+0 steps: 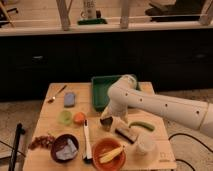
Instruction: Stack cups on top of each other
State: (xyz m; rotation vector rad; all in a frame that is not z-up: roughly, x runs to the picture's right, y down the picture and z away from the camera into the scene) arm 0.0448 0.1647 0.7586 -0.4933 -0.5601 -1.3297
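A pale wooden table [47, 117] fills the lower half of the frame. At its lower left edge lies a small heap of reddish-brown scraps [41, 142]. Toward the upper left a slim metal spoon [57, 93] lies slantwise, and just beside it is a flat, rounded blue-grey pad [69, 99]. Below these stands the light-green cup [65, 117], small, round and translucent, upright on the wood, with a small orange lump [79, 118] just beside it. Lower still, a dark round bowl [63, 146] holds something pale and crumpled. A long white utensil [86, 141] lies beside it, then an orange bowl [108, 153] holding a yellow strip.

At the centre the gripper [108, 119] hangs low over the table, directly at the steel cup [105, 124], which looks dark with a faint shine. The gripper is apart, not clamped on the cup. Behind sits a rectangular green tray [101, 89]. The smooth white arm [165, 107] runs off to the right. Under it lie a brownish block [126, 133], a curved green pod [141, 125] and a clear plastic cup [145, 145].
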